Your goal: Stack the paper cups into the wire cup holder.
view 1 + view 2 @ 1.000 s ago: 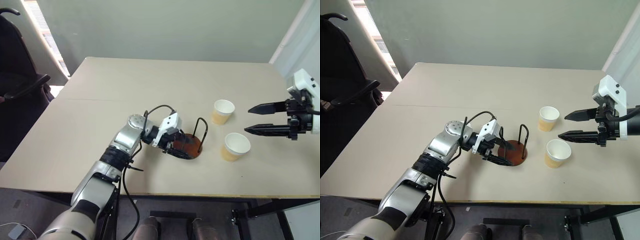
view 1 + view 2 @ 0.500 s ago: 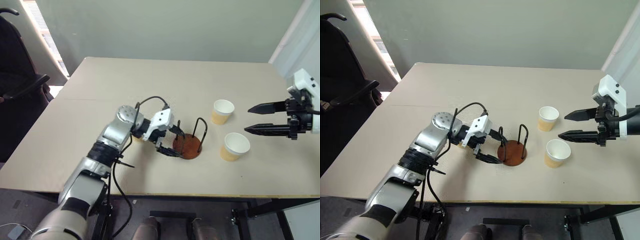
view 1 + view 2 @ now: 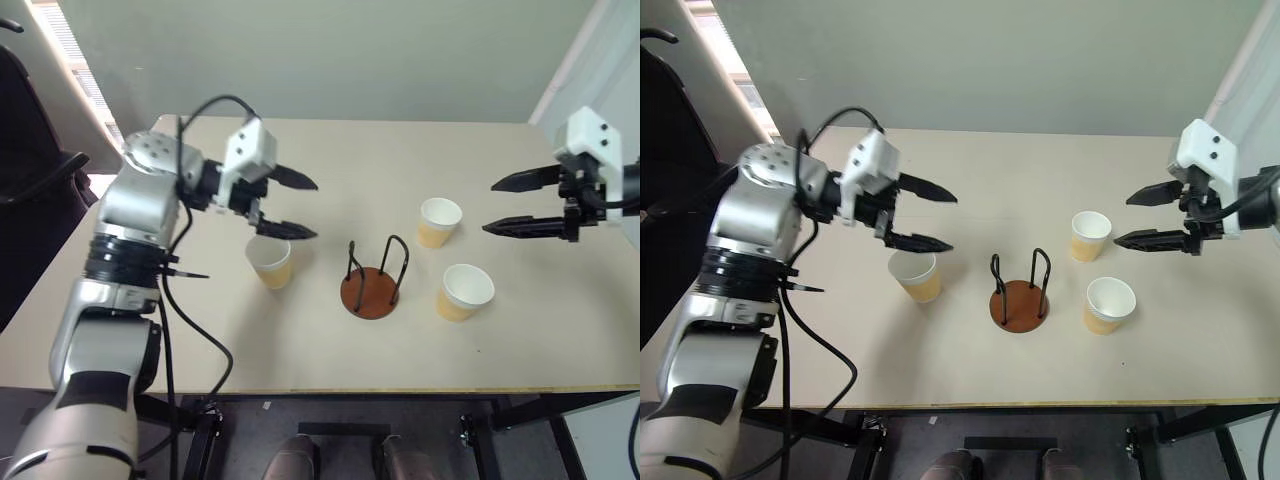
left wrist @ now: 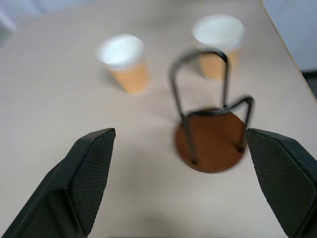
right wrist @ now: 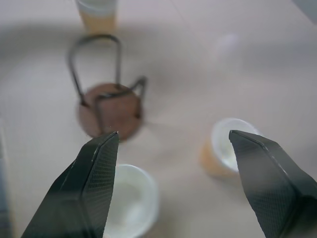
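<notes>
Cups [image 3: 271,262] [image 3: 441,222] [image 3: 465,292] stand upright around the empty holder [image 3: 371,282]; light, thin-walled, crushable, so pinch gently mid-wall. Left gripper [image 3: 295,207] and right gripper [image 3: 500,206] hover spread, empty.

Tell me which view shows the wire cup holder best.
The left wrist view: the wire cup holder sits close and central, both wire loops and the whole brown base plain. The head views show it whole but small, empty, standing between the paper cups. The right wrist view shows it farther off, past that gripper's fingers.
</notes>
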### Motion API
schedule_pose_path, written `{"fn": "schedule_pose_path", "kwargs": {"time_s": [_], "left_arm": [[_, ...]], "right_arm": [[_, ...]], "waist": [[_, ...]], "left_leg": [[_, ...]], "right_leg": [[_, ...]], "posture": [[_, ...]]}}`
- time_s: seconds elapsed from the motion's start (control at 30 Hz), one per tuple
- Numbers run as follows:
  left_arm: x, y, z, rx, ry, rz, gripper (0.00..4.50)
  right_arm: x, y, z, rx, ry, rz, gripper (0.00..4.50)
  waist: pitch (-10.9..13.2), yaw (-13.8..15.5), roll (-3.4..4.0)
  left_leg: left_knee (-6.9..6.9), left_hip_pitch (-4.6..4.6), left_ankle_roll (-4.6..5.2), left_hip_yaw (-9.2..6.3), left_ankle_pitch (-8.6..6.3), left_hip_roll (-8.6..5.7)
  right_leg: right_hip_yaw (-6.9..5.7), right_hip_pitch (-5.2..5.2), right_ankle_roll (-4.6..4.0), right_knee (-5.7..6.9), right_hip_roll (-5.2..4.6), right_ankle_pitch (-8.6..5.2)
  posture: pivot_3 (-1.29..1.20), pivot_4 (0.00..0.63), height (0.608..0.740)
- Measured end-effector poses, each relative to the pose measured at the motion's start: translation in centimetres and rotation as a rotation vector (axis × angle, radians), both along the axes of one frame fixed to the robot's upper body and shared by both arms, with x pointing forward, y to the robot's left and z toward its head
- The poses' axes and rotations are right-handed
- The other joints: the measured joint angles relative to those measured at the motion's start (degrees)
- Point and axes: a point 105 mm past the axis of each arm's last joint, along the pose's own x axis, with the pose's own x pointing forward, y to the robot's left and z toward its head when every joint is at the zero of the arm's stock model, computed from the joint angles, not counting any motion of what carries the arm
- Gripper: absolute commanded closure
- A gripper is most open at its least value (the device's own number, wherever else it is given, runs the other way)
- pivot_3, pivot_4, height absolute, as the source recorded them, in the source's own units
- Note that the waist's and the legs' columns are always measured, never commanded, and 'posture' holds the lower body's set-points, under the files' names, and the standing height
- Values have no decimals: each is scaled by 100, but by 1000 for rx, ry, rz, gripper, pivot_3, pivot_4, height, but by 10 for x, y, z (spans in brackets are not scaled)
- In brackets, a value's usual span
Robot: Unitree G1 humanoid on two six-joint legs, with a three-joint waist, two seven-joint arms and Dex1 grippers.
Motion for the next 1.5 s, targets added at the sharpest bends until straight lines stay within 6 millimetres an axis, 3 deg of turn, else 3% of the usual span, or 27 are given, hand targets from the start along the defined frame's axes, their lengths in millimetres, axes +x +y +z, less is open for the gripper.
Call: {"fn": "schedule_pose_path", "kwargs": {"time_s": [0.2, 0.3, 0.47, 0.77, 0.87, 1.07, 1.17, 1.37, 1.5], "left_arm": [[-17, 13, -23, -5, 95, 17, 17], [-22, 17, -24, -11, 97, 33, 17], [-26, 25, -17, -16, 72, 65, 17], [-28, 27, -18, -29, 64, 90, 17], [-29, 26, -19, -29, 57, 84, 0], [-28, 26, -20, -37, 49, 94, 0], [-28, 25, -20, -43, 45, 94, 0], [-26, 26, -20, -48, 33, 96, 0], [-24, 30, -24, -56, 49, 100, 0]], "right_arm": [[39, 7, -22, -134, 1, 37, 814], [58, 12, -31, -205, -4, 47, 814], [76, 15, -41, -284, -6, 58, 814], [94, 16, -75, -423, 50, 59, 814], [99, 16, -84, -454, 64, 47, 1367], [102, 18, -95, -480, 87, 33, 3502], [102, 24, -87, -464, 84, 50, 4489], [92, 30, -54, -396, 63, 109, 4489], [73, 40, -7, -368, -36, 178, 4489]], "waist": [[0, -55, 1], [0, -52, 2], [0, -41, 2], [1, -46, 3], [1, -50, 3], [1, -47, 3], [1, -54, 4], [2, -43, 5], [2, -53, 5]], "left_leg": [[-2, -7, -2, -9, 1, 6], [-4, -17, -6, -12, 4, 6], [-12, -20, -10, -14, 6, 7], [-29, -22, -35, -15, 11, 7], [-40, -20, -42, -15, 14, 7], [-75, -20, -60, -16, 21, 9], [-89, -20, -73, -16, 29, 10], [-96, -24, -84, -18, 33, 13], [-97, -27, -135, -18, 60, 13]], "right_leg": [[-10, -16, -15, 8, 1, 2], [-16, -30, -28, 13, 2, 6], [-19, -35, -43, 13, 2, 1], [-20, -43, -55, 13, 1, 0], [-20, -46, -59, 14, 1, 0], [-22, -58, -69, 14, 0, 4], [-23, -65, -74, 14, 0, 5], [-30, -68, -81, 13, 1, 3], [-30, -71, -86, 12, 2, 0]], "posture": [[0, 150, 740], [0, 150, 740], [0, 150, 740], [0, 150, 740], [0, 150, 740], [0, 150, 740], [0, 150, 740], [0, 150, 740], [0, 150, 740]]}}
